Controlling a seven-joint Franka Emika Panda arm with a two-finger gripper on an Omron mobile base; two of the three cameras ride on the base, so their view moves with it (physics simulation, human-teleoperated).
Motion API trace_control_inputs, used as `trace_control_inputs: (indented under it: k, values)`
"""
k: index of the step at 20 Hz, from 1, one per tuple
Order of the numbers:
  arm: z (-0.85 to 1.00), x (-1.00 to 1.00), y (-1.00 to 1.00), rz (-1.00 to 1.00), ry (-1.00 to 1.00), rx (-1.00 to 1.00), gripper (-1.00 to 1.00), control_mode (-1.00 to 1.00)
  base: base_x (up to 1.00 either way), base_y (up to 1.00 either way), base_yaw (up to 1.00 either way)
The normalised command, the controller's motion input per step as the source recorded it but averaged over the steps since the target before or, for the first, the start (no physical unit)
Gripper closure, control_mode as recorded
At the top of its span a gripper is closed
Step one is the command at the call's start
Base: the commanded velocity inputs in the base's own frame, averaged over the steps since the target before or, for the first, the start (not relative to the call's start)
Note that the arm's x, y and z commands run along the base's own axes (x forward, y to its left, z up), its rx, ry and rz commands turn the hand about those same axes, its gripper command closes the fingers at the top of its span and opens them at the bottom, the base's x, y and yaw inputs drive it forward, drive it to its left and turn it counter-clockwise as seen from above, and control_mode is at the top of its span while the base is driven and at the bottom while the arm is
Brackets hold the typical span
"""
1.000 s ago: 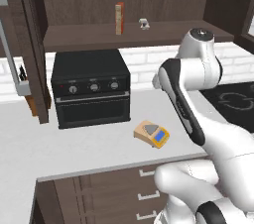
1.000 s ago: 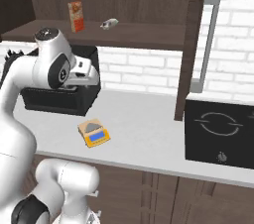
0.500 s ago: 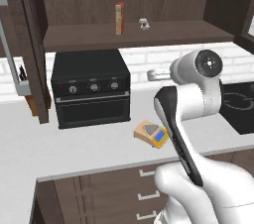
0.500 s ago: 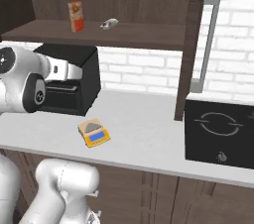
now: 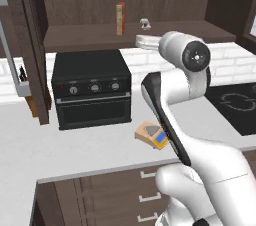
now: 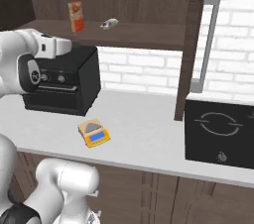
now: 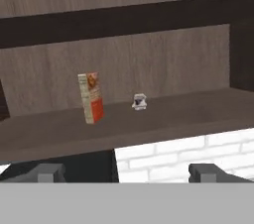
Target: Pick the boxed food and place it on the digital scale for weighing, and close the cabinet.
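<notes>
Dark-wood shelf, left base view: boxed food [image 5: 120, 18] upright on open cabinet [image 5: 130, 36] shelf, small white object [image 5: 145, 22] near it.
Counter, left base view: digital scale [image 5: 152, 134] on grey counter [image 5: 75, 145], beside black toaster oven [image 5: 92, 88].
Right base view: carton upright on shelf; scale on counter in front of oven; cooktop [image 6: 218, 131] well apart.
Gripper, hand view: gripper [image 7: 130, 172] spread wide, empty, touching nothing; carton ahead on shelf.

White glossy arm [image 5: 180, 95], rounded segments, dark grey joint caps, black band along link; tool [image 7: 127, 172] fingertips dark grey.
</notes>
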Motion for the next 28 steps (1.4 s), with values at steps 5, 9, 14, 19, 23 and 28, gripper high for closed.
trace_control_inputs:
  k: [5, 9, 14, 19, 23, 28]
  values:
    - [0.54, 0.38, 0.42, 0.0, -0.11, 0.08, -1.0, -1.0, 0.0, 0.0, 0.0]
    - [0.05, 0.38, 0.15, 0.0, 0.01, 0.01, -1.0, -1.0, 0.0, 0.0, 0.0]
    - [0.0, 0.26, 0.01, 0.0, 0.06, 0.0, -1.0, -1.0, 0.0, 0.0, 0.0]
    - [0.0, 0.23, 0.0, 0.0, 0.07, 0.0, -1.0, -1.0, 0.0, 0.0, 0.0]
    - [0.0, 0.22, 0.0, 0.0, 0.07, 0.0, -1.0, -1.0, 0.0, 0.0, 0.0]
    - [0.0, 0.19, 0.0, 0.0, 0.05, 0.0, -1.0, -1.0, 0.0, 0.0, 0.0]
